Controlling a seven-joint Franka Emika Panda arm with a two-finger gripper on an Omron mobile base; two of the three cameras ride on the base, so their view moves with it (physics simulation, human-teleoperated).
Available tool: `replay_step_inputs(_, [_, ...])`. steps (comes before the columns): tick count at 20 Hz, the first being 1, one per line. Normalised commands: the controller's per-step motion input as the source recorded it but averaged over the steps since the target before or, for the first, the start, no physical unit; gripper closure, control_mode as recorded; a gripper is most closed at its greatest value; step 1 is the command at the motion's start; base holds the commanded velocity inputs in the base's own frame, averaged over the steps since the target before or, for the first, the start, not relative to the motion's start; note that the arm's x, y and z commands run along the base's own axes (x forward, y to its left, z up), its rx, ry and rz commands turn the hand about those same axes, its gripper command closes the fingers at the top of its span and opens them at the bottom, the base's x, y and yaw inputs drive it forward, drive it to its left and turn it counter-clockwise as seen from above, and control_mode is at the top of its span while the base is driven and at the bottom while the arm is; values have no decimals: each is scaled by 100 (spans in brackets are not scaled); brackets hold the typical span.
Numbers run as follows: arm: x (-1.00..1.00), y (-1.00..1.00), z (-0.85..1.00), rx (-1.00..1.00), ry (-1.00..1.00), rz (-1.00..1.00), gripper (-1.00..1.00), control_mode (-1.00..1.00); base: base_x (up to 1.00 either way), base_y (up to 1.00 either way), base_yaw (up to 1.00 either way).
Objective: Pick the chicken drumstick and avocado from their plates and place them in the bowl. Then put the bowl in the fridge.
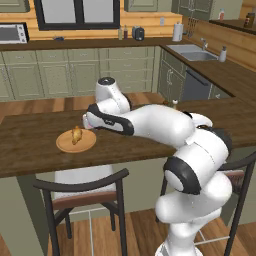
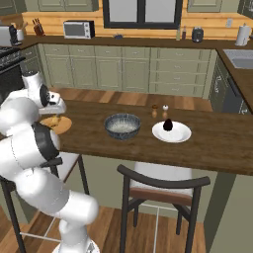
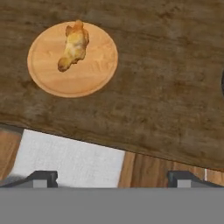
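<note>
Drumstick (image 3: 73, 46) meat is lying on the tan wooden plate (image 3: 89, 74), toward the rim rather than dead centre, with its long side running slantwise across the hand view; that leaves bare wood all round it, which looks like fair room for fingers to come down on either side. The avocado (image 2: 168, 124) is sitting on a separate white plate (image 2: 182, 134) further along the wooden counter (image 2: 222, 143), and the bowl (image 2: 122, 125) is standing between the two plates, empty as far as the right base view shows, so it seems placed as the common drop point for both foods. The fridge is lying somewhere outside these pictures. The arm is reaching forward and low over the counter from the stool side, its forearm lying nearly level and the hand turning down near the wooden plate. The gripper (image 3: 112, 177) is hanging above the counter edge and the chair seat (image 3: 70, 159), short of the plate and offset from it, with its jaws standing wide apart and nothing between them. Judging by this, the first pick is not yet made, and the hand needs to shift over the drumstick before it is lowering.
</note>
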Motion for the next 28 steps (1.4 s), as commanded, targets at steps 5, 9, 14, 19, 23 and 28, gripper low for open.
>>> replay_step_inputs(5, [64, 78, -37, 0, 3, 1, -100, -100, 0, 0, 0])
replay_step_inputs(9, [62, 99, -49, 0, 0, 0, -100, -100, 0, 0, 0])
replay_step_inputs(14, [64, 77, -45, 0, 0, -1, -100, -100, 0, 0, 0])
replay_step_inputs(19, [42, 7, -23, 0, -4, -2, -100, -100, 0, 0, 0])
replay_step_inputs(23, [36, -12, -59, 0, 0, -3, -100, -100, 0, 0, 0])
replay_step_inputs(28, [45, -18, -52, 0, 0, -2, -100, -100, 0, 0, 0])
